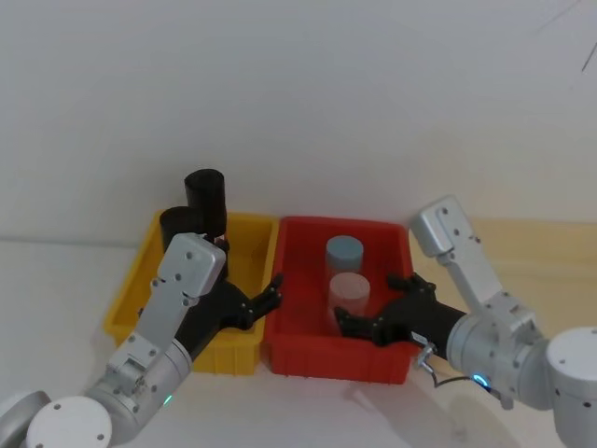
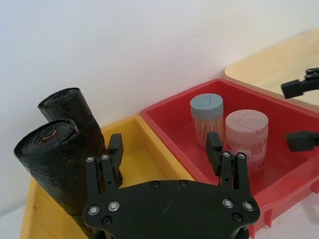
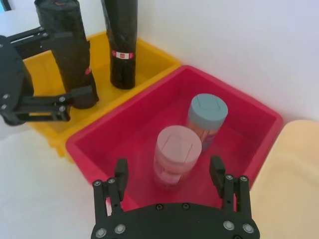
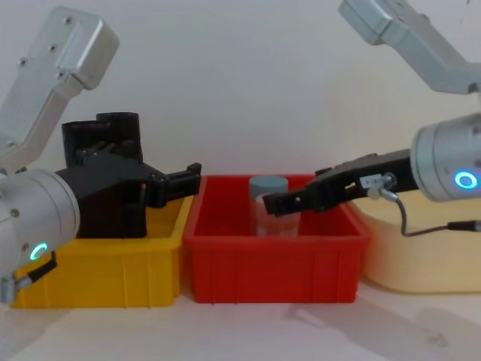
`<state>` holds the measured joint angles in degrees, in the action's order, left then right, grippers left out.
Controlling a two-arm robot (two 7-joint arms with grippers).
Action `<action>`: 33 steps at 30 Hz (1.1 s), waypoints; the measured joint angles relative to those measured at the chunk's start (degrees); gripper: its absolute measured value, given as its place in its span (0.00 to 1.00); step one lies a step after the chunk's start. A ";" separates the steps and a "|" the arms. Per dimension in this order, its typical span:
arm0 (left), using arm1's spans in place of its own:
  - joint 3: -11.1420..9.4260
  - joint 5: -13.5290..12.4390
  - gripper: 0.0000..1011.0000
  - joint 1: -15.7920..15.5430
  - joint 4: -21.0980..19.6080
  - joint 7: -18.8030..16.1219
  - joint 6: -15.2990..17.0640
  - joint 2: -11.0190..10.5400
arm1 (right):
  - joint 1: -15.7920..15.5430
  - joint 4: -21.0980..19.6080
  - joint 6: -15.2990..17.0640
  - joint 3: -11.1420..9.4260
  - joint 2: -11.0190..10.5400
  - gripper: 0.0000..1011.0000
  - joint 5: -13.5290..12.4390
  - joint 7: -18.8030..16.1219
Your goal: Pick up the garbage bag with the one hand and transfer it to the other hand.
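The garbage bag point(image 1: 177, 222) point(image 2: 50, 164) point(image 3: 65, 50) point(image 4: 77, 139) is a plain black roll standing upright at the back left of the yellow bin point(image 1: 244, 233). Just behind it stands a second black roll point(image 1: 205, 194) point(image 3: 122, 35) with a red sticker band. My left gripper point(image 1: 270, 291) point(image 2: 164, 142) point(image 4: 184, 180), on the green-lit arm, hangs open over the yellow bin. The garbage bag stands just outside one of its fingers point(image 2: 114, 149), not between them. My right gripper point(image 1: 366, 301) point(image 3: 168, 167) point(image 4: 293, 192), on the blue-lit arm, is open and empty over the red bin point(image 1: 297, 233).
In the red bin stand a blue-lidded jar point(image 1: 343, 250) point(image 3: 208, 112) and a pink-lidded jar point(image 1: 350, 287) point(image 3: 177, 149), both right under the right gripper. A cream bin stands to the right. A white wall rises close behind the bins.
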<state>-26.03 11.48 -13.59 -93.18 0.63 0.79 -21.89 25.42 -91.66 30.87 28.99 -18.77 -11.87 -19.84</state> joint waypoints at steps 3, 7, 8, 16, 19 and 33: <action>0.00 0.00 0.99 0.00 0.00 0.00 0.00 0.00 | 1.00 1.22 -0.03 0.36 0.60 0.99 0.39 -0.18; 0.00 0.00 0.99 0.00 0.00 0.00 0.00 0.00 | 2.15 2.81 -0.09 0.82 1.31 0.99 0.86 -0.49; 0.00 0.00 0.99 0.00 0.00 0.00 0.00 0.00 | 2.44 3.24 -0.11 0.94 1.46 0.99 0.95 -0.55; 0.00 0.00 0.99 0.00 0.00 0.00 0.00 0.00 | 4.59 6.67 -0.65 1.76 2.63 0.99 1.85 -1.29; 0.00 0.00 0.99 0.00 0.00 0.00 0.00 0.00 | 5.72 8.53 -1.11 2.16 3.20 0.99 2.31 -1.70; 0.01 0.00 0.99 0.00 0.00 0.00 0.00 0.00 | 8.46 13.69 -2.15 3.26 4.63 0.99 3.67 -3.25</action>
<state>-26.02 11.48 -13.59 -93.17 0.63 0.80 -21.89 33.87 -77.98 28.71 32.25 -14.13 -8.20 -23.09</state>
